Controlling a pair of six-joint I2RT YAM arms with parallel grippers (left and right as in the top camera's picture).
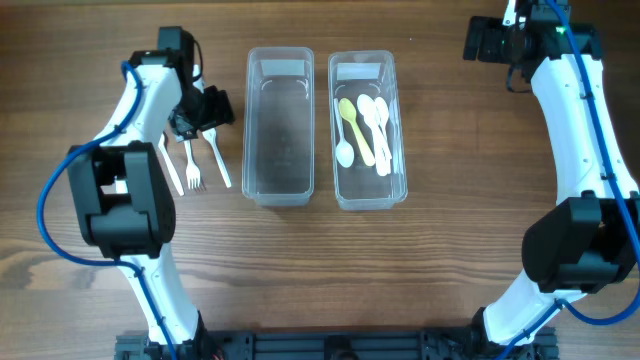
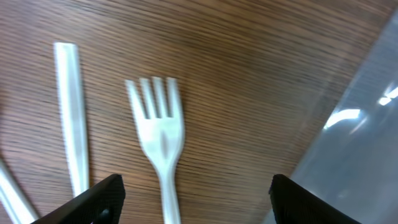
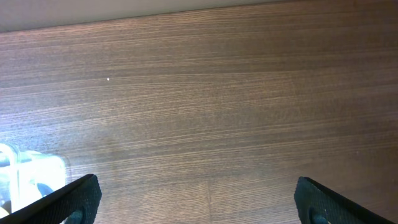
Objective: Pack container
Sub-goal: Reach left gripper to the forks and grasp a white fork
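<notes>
Three white plastic utensils [image 1: 195, 163] lie on the table left of two clear containers. The left container [image 1: 280, 125] is empty. The right container [image 1: 367, 130] holds a yellow spoon [image 1: 355, 125] and several white spoons [image 1: 378, 130]. My left gripper [image 1: 205, 112] is open just above the utensils' far ends. In the left wrist view one fork [image 2: 158, 134] lies tines up between my open jaws [image 2: 196, 199], with another utensil handle [image 2: 73, 118] to its left. My right gripper [image 1: 482, 40] is open and empty at the far right of the table [image 3: 198, 202].
The left container's clear wall [image 2: 360, 137] shows at the right of the left wrist view. A corner of the right container [image 3: 25, 174] shows at the lower left of the right wrist view. The table's back edge runs along the top there.
</notes>
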